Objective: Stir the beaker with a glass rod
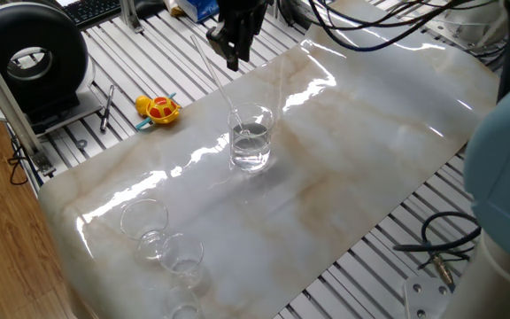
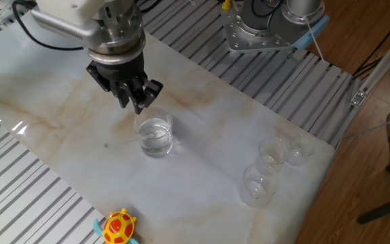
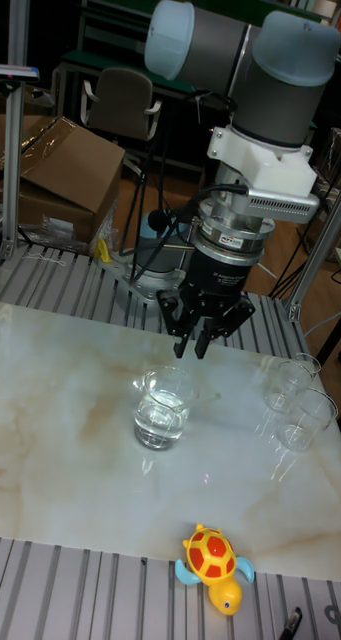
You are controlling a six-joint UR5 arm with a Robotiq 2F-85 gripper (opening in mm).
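marble tabletop [image 1: 343, 168]: beaker [image 3: 163, 407] sits just below gripper [image 3: 189, 349].

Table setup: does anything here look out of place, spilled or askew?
No spill or damage shows. The glass rod leans tilted in the beaker, as expected. The one odd item is a yellow and red toy turtle on the ridged metal deck beside the marble sheet, unrelated to stirring.

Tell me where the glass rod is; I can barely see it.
In one fixed view, the glass rod stands tilted in the beaker mid-table, its top leaning toward the gripper.
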